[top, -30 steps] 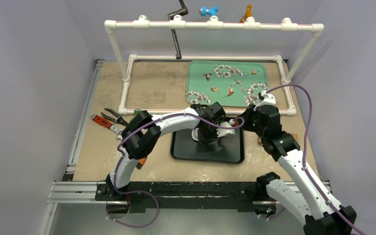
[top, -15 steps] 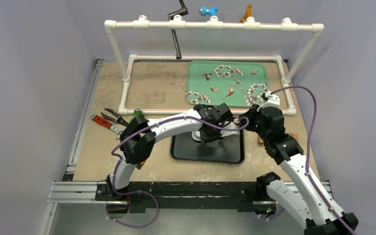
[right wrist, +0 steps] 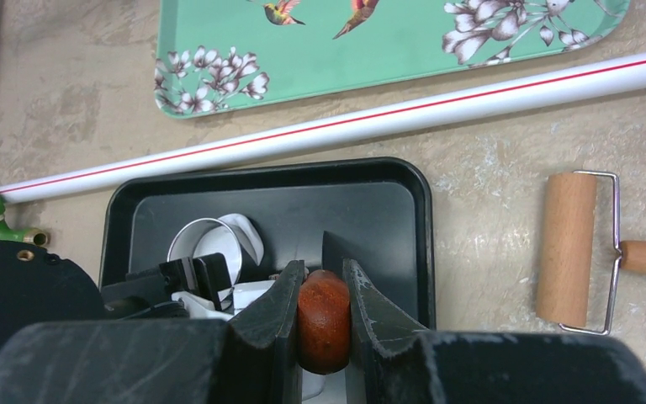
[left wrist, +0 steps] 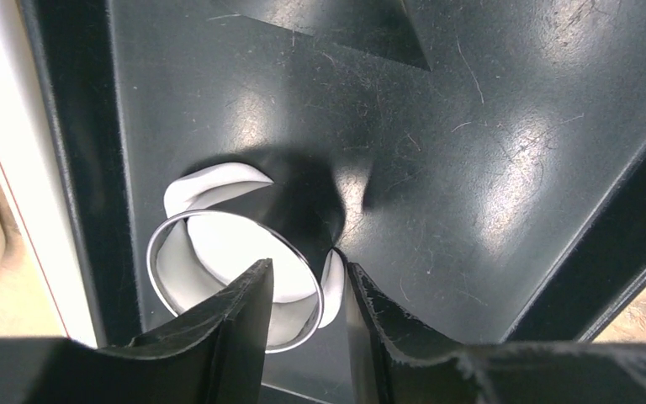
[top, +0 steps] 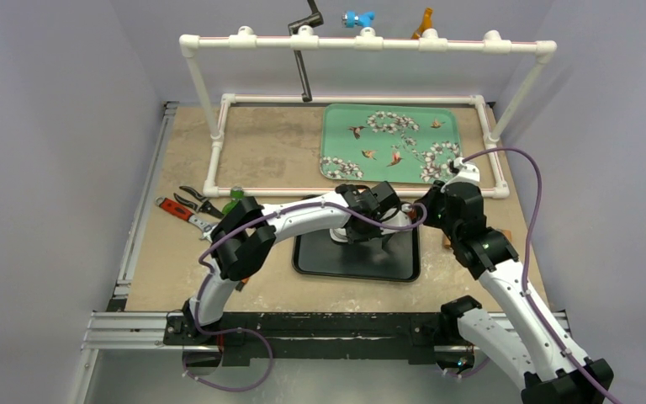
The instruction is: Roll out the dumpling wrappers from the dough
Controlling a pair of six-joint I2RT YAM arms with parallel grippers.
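Observation:
A metal ring cutter (left wrist: 219, 215) stands on the black tray (left wrist: 488, 135) with a flat white dough disc (left wrist: 227, 252) inside it. Curved white scraps lie outside the ring, one at its far side (left wrist: 210, 181) and one at its right (left wrist: 332, 286). My left gripper (left wrist: 307, 268) is open, one finger inside the ring and one outside, straddling its right wall without clamping it. My right gripper (right wrist: 322, 268) is shut on a reddish-brown wooden handle (right wrist: 324, 324) over the tray; the ring (right wrist: 198, 229) shows to its left. Both grippers meet over the tray in the top view (top: 387, 225).
A wooden roller (right wrist: 565, 248) with a wire frame lies on the table right of the black tray. The green flowered tray (top: 345, 135) sits behind a white PVC pipe frame (top: 362, 42). Pliers and a red-handled tool (top: 181, 204) lie at the left.
My left wrist has moved a little toward the back over the black tray, its elbow following. The right gripper has shifted slightly and still holds the handle.

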